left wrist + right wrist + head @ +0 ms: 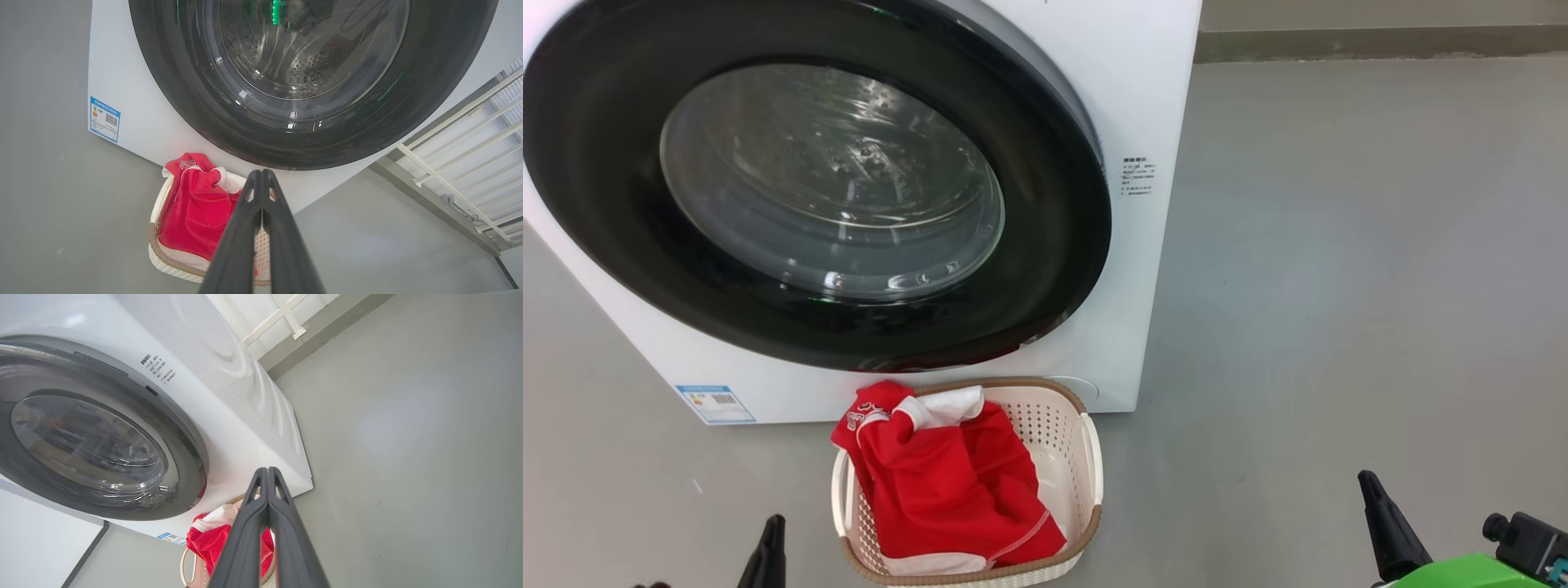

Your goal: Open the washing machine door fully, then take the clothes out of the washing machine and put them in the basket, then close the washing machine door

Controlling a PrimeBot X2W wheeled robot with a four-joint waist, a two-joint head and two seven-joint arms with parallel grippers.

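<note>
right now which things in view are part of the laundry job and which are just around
Job: washing machine, washing machine door (shut), clothes, basket holding them.
Just around: grey floor, white railing, blue label.

Holds the left gripper low at the bottom left of the head view, its two long dark fingers pressed flat together, tips pointing up-frame. Holds the right gripper at the bottom right, closed the same way.
</note>
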